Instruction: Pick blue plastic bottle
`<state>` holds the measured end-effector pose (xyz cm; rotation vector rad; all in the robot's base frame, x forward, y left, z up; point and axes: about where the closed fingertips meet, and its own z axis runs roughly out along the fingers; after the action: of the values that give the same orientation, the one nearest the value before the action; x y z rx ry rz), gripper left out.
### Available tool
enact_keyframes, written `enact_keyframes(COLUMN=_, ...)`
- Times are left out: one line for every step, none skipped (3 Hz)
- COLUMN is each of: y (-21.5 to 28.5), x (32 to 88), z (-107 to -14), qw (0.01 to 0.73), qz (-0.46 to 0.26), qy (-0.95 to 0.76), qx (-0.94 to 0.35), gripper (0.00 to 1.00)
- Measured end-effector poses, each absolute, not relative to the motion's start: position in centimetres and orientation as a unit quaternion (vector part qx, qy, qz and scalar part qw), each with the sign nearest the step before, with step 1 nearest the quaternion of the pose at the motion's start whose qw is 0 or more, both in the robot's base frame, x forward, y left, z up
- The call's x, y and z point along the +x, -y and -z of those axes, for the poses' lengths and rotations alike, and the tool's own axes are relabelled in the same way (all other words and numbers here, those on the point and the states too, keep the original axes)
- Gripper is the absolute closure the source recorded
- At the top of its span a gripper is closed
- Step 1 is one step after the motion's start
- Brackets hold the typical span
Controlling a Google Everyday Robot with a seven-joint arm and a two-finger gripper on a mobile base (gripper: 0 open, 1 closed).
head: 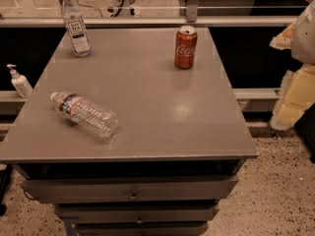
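Far left corner of the grey table (162, 117): blue plastic bottle (75, 26), upright, white cap on top, white label with dark print facing me. Nothing touches it. The table's edges run close behind it and to its left.

Right edge of view, off the table and above the floor: a pale, yellowish shape I take for my gripper (294, 100). Whether it is spread or closed, I cannot tell.

Relation: the bottle is well apart from the gripper, across the whole tabletop, far and left of it. Between them on the far side stands a red cola can (185, 47), upright. Near left, a ribbed clear bottle (84, 114) lies on its side, cap toward the left edge. A small white pump bottle (19, 81) stands off the table, on a ledge to the left.

Step in hand, as I judge it: the reach, not yet begun. Notes for doing it well:
- Travel high over the tabletop and pass on the near side of the can, so it is not tipped.
- Keep clear of the ribbed bottle; it would likely roll at a nudge.
- Come at the target from the near right, level, aiming at the body around the label, below the cap. It is tall and looks light, so a knock high up could topple it.
- Straddle it before closing; a push toward the far left corner could send it off the edge.
- Squeeze gently; thin plastic probably gives.
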<state>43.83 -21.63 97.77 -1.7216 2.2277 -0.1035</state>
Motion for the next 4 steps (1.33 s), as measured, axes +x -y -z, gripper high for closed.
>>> enact_keyframes(y=21.6, x=43.8, z=-97.8, qw=0.161, qz=0.036, qy=-0.780, qx=-0.603, gripper=0.00)
enact_keyframes(y=21.1, x=44.2, z=-97.7, qw=0.177, qz=0.029, qy=-0.781, qx=-0.598, gripper=0.00)
enact_keyframes(y=19.3, x=46.7, z=-97.3, qw=0.223, qz=-0.004, qy=-0.785, qx=-0.578, gripper=0.00)
enact_keyframes(y=15.5, x=51.4, z=-97.3, qw=0.290, qz=-0.059, qy=-0.781, qx=-0.550, gripper=0.00)
